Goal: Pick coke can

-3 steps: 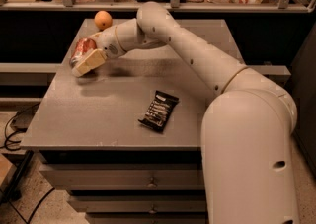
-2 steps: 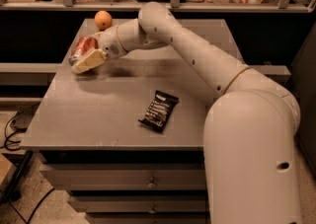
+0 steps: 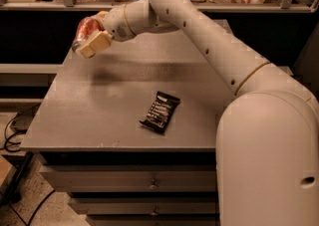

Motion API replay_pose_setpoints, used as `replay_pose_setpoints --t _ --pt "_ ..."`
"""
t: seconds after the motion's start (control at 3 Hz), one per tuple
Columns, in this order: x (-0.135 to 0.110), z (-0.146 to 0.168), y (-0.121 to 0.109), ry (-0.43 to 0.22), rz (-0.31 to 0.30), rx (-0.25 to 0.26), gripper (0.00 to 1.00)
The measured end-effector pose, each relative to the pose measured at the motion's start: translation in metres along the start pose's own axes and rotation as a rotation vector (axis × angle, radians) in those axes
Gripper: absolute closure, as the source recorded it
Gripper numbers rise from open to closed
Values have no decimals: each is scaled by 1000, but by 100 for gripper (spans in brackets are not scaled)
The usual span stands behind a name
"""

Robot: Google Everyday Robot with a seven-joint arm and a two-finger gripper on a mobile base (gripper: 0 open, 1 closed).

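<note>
Camera view: my gripper (image 3: 88, 39) clamps the coke can (image 3: 84, 26) above the counter's (image 3: 99, 115) far-left corner. Lifting step, I judge; next, hold it steady.

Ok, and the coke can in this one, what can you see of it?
The coke can is a small red metal can with pale markings; its lettering cannot be read. It is tilted rather than upright and only partly visible, because the end effector is shut on it and covers its near side. It hangs in the air over the far left corner of the grey table, touching only the end effector, with a soft shadow on the tabletop beneath it.
</note>
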State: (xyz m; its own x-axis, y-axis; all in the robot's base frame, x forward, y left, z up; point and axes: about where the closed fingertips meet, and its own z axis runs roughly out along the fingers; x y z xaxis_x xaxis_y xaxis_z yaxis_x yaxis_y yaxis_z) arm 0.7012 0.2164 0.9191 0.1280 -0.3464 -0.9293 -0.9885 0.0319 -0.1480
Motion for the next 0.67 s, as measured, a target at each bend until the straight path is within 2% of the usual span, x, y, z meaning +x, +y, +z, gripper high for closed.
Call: replay_pose_setpoints --t 0.33,0.67 --pt "-55 -48 -3 -6 -113 34 100" --pt "-54 -43 -3 -10 -107 27 100"
